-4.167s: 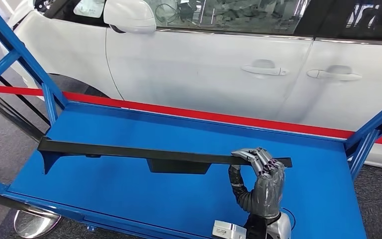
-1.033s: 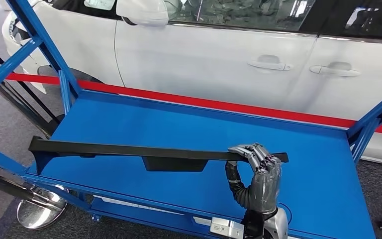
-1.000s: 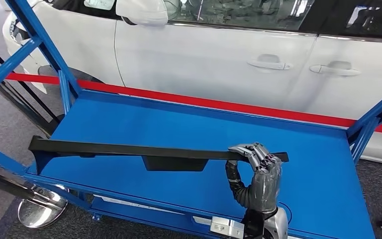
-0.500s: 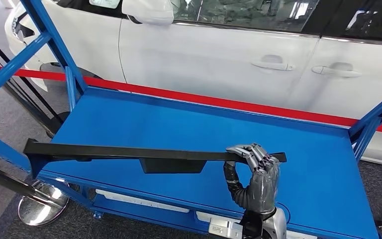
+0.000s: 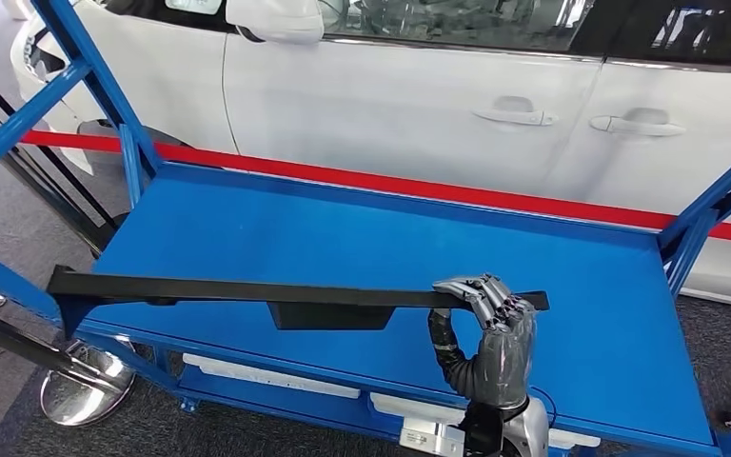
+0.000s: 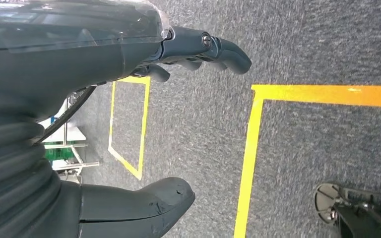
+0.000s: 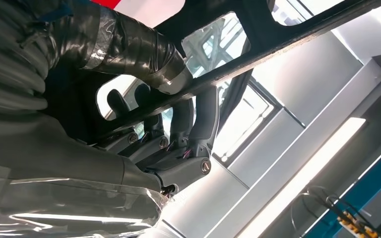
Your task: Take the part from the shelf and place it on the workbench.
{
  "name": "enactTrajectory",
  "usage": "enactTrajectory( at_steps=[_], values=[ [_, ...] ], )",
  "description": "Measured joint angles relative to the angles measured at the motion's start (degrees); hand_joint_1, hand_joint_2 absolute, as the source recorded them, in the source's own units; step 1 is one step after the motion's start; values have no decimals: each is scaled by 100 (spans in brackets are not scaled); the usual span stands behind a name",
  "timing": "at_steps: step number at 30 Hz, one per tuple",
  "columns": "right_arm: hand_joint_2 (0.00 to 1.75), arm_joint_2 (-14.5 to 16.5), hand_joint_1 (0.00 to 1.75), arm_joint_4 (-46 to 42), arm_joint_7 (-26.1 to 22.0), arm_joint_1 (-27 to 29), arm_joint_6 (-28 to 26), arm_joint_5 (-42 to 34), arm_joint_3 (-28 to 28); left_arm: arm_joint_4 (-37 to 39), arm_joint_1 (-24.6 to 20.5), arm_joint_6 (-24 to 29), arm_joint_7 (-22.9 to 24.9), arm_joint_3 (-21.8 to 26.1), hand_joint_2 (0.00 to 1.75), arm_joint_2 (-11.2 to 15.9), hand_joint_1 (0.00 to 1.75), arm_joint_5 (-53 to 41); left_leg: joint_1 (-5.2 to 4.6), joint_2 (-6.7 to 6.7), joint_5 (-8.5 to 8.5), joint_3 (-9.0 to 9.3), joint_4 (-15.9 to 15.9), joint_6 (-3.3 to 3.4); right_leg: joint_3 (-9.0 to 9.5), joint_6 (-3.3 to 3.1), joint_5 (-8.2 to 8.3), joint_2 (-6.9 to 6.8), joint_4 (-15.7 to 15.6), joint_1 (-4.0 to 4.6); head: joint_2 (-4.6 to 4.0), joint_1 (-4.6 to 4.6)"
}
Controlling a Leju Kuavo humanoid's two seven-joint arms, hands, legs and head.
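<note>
Blue shelving stands before a white car (image 5: pixel 419 105), with grey carpet floor (image 6: pixel 307 44) marked by yellow lines (image 6: pixel 250 163) beneath. Right robot hand (image 5: pixel 495 333): raised upright from the lower edge of the head view, palm turned away from the camera, fingers curled over the top of the part (image 5: pixel 295 290) and gripping it near its right end. In the right wrist view the same robot hand (image 7: pixel 173 148) has dark fingers (image 7: pixel 203 116) wrapped round the bar of the part (image 7: pixel 287 37), the thumb side wound in grey tape.

Part: a long, thin black strip held roughly level above the front portion of the blue shelf (image 5: pixel 343 228). It runs leftward from the hand past the shelf's front left corner, ending in a downturned tab near the blue upright. A short stub projects to the right of the fingers. A flat black block hangs under the strip's middle.

Left robot hand (image 6: pixel 129 124): hanging toward the floor, fingers (image 6: pixel 228 49) and thumb apart, holding nothing.

Surroundings: a red stripe (image 5: pixel 419 186) runs above the floor between shelf and car; a round chrome base (image 5: pixel 81 386) sits on the floor at the shelf's front left.
</note>
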Motion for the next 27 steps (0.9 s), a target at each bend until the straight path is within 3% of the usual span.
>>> enactTrajectory(
  at_steps=[2, 4, 5, 6, 7, 9, 11, 15, 17, 19, 20, 21, 22, 23, 25, 27],
  values=[
    [175, 0, 175, 0, -8, -1, 0, -1, 1, 0, 1, 3, 0, 0, 175, 2, 0, -1, 20, -1, -317, -178, 437, -49, -19, -59, 42, -19, -27, -22, 1, -1],
    [175, 0, 175, 2, -14, 1, 0, -1, 1, 0, 5, 4, 0, 0, 175, -1, 0, -1, 34, 0, -704, -466, 1165, -90, -61, -84, 57, -30, -13, -16, 1, -1],
    [175, -1, 175, 5, -15, 2, 0, -2, 1, 0, 9, 4, 0, 0, 175, -2, 0, -1, 38, 0, -791, -554, 1413, -105, -83, -86, 61, -34, 5, -13, 0, -1],
    [175, -1, 175, 9, -16, 2, 0, -2, 2, 0, 13, 4, 1, 0, 175, -2, 0, -1, 39, 1, -768, -547, 1465, -114, -105, -86, 64, -35, 28, -12, 0, -1],
    [175, -1, 175, 11, -16, 2, 0, -3, 2, 0, 15, 4, 1, 0, 175, 1, 0, -1, 40, 2, -637, -422, 1272, -113, -123, -82, 63, -34, 54, -13, 0, -1],
    [175, -1, 175, 13, -16, 1, 0, -3, 2, 0, 10, 5, 1, 0, 175, 9, 0, -1, 36, 2, -321, 5, 506, -84, -145, -60, 55, -32, 104, -6, 1, -1],
    [175, -1, 175, 13, -17, -1, 0, -3, 2, 0, 1, 7, 1, 0, 175, 14, 0, -1, 14, -2, -190, 241, 19, -24, -164, -12, 58, -29, 134, 12, 1, 0],
    [175, -1, 175, 13, -22, -2, 0, -3, 2, 0, 0, 8, 1, 0, 175, 13, 0, -1, 15, 1, -110, 221, -78, 119, -208, 115, 57, -17, 155, 17, 2, 1],
    [175, -1, 175, 13, -22, -3, -1, -3, 2, 0, -3, 8, 2, 0, 175, 10, 0, -2, 40, 10, -43, 205, -125, 200, -364, 170, -210, -3, 503, 5, 1, 1],
    [175, -1, 175, 16, -22, -1, -1, -3, 2, 0, -6, 8, 2, 0, 175, 11, 0, -3, 32, 12, -12, 164, -128, 234, -630, 208, -579, 0, 1136, -11, 1, 1],
    [175, -1, 175, 21, -21, 0, -1, -3, 2, 0, -5, 8, 2, 0, 175, 11, 0, -3, 27, 12, -3, 146, -124, 238, -738, 220, -692, -1, 1410, -17, 1, 1],
    [175, -1, 175, 29, -21, 1, 0, -3, 2, 0, -3, 8, 2, 0, 175, 12, 0, -3, 23, 12, 3, 132, -117, 235, -767, 226, -698, -1, 1522, -21, 1, 1],
    [175, -1, 175, 37, -21, 2, 0, -3, 2, 0, 0, 8, 2, 0, 175, 12, 0, -3, 22, 10, 9, 121, -108, 230, -699, 223, -605, -1, 1448, -23, 1, 1],
    [175, -1, 175, 43, -21, 1, 0, -3, 2, 0, 1, 8, 2, 0, 175, 10, 0, -3, 22, 9, 12, 116, -100, 223, -534, 210, -435, -1, 1179, -22, 0, 1],
    [175, -1, 175, 46, -17, -6, -1, -3, 2, 0, -1, 9, 2, 0, 175, 4, 0, -10, 10, 4, 17, 103, -78, 190, -139, 156, -144, -2, 440, -8, 0, 1],
    [175, -1, 175, 46, -11, -14, -1, -3, 2, 0, -6, 10, 2, 0, 175, 1, 0, -24, -8, 2, 34, 76, -68, 124, 10, 100, -70, 3, 87, 20, 0, 0]
  ],
)
